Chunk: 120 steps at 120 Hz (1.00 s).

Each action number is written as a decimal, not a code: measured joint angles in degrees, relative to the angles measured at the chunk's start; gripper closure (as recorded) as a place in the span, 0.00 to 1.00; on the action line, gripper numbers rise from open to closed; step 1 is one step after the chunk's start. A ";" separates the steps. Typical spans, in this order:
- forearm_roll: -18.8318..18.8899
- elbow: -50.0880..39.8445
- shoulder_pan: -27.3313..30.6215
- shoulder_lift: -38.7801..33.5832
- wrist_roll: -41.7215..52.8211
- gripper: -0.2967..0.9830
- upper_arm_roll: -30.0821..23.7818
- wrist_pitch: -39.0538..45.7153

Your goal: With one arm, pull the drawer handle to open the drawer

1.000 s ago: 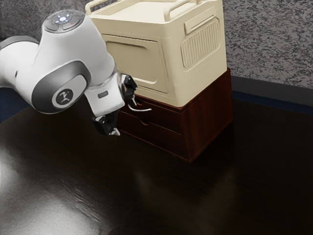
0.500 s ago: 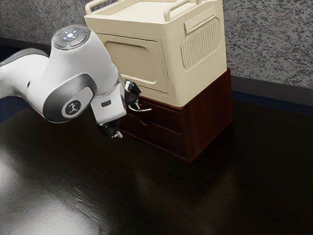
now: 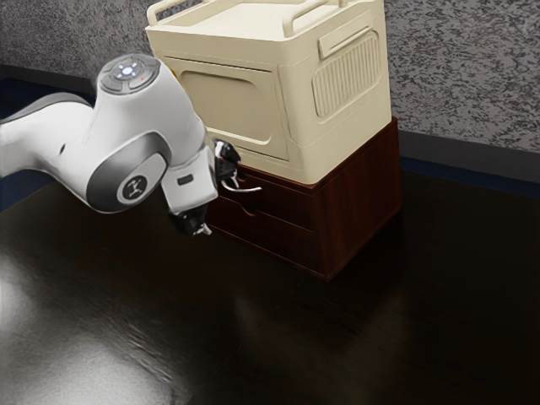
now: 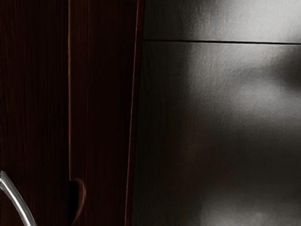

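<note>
Because they presumably need room to straddle the pull, the fingers of my gripper [image 3: 215, 201] stand wide apart, clamped on nothing. Toward two o'clock from it in the exterior view, the curved handle [image 3: 246, 188] juts from the upper drawer [image 3: 287, 202], offering space to hook behind; that drawer looks shut. Toward three o'clock, the wooden cabinet [image 3: 359, 202] carries a cream box [image 3: 337, 143], whose weight may steady it.
</note>
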 joint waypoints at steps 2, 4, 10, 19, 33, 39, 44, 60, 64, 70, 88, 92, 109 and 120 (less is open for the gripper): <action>0.04 0.12 -0.01 0.12 0.01 0.23 0.02 0.10; 0.09 0.28 -0.02 0.27 0.03 0.23 0.06 0.20; 0.19 0.65 -0.10 0.68 0.07 0.23 0.48 0.45; 0.29 1.08 0.14 1.27 0.12 0.23 0.80 0.72; 0.36 1.22 0.18 1.96 0.18 0.23 1.59 1.11; 0.38 1.24 0.26 2.28 0.21 0.23 1.70 1.28; 0.39 1.24 0.30 2.57 0.23 0.23 1.70 1.50; 0.40 1.27 -0.01 2.91 0.28 0.23 1.73 2.33; 0.40 1.44 -0.03 2.99 0.30 0.23 1.75 2.59; 0.40 1.59 0.01 3.23 0.31 0.23 1.76 2.95; 0.48 1.68 -0.28 3.98 0.35 0.23 2.62 3.77; 0.55 1.68 -0.17 4.09 0.36 0.23 2.78 3.92; 0.69 1.62 0.60 4.90 0.39 0.23 3.23 4.62; 0.73 1.67 1.03 5.30 0.41 0.23 3.26 5.05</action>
